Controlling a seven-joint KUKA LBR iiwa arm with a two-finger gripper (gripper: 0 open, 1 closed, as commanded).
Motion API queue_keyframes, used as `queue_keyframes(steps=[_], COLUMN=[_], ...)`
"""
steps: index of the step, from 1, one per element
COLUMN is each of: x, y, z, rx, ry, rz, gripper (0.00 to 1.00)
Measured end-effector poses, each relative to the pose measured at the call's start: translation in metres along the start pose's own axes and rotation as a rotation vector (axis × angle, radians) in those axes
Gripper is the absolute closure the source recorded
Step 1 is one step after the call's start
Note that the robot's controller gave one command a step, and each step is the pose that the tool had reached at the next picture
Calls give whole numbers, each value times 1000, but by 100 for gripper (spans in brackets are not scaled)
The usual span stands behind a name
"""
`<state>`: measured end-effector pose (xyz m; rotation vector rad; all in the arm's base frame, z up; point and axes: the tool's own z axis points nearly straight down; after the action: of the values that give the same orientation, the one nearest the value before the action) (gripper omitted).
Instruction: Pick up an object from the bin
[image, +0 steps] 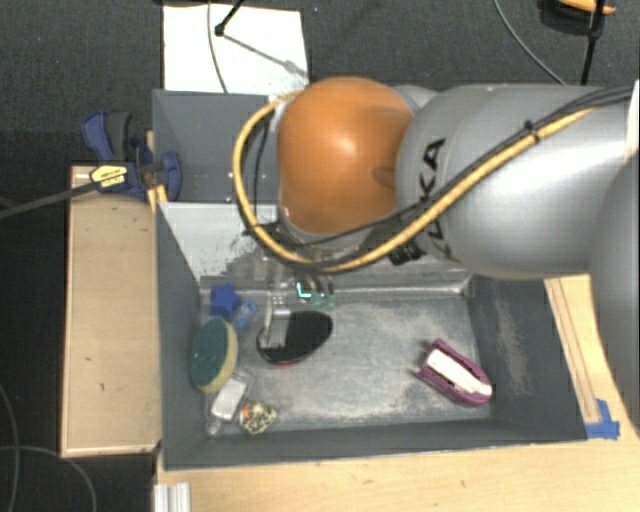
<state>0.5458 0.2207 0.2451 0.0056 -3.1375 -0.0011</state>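
Observation:
My gripper (275, 326) hangs below the orange wrist cover, at the back left of the bin floor. Its tip comes down on the left end of a black, flat oval thing (300, 337) with a trace of red at its lower edge. Just left of the gripper lie a small blue piece (243, 314) and a second blue piece (221, 298). A round green scrub pad with a yellow rim (212, 355) lies tilted a little further left, apart from the gripper.
A small white block (228, 398) and a small speckled lump (258, 417) lie near the front left corner. A purple and white clip-like thing (456, 373) lies at the right. The arm covers the back of the bin.

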Motion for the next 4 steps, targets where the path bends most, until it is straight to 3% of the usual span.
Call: queue_keyframes(steps=[1, 2, 3, 4], x=[-26, -40, -32, -23], y=[-73, -95, -44, -61], z=[178, 143, 144, 175], rx=[2, 0, -4, -1], ry=[0, -11, -9, -7], rz=[-394, -244, -44, 43], gripper=[0, 0, 0, 0])
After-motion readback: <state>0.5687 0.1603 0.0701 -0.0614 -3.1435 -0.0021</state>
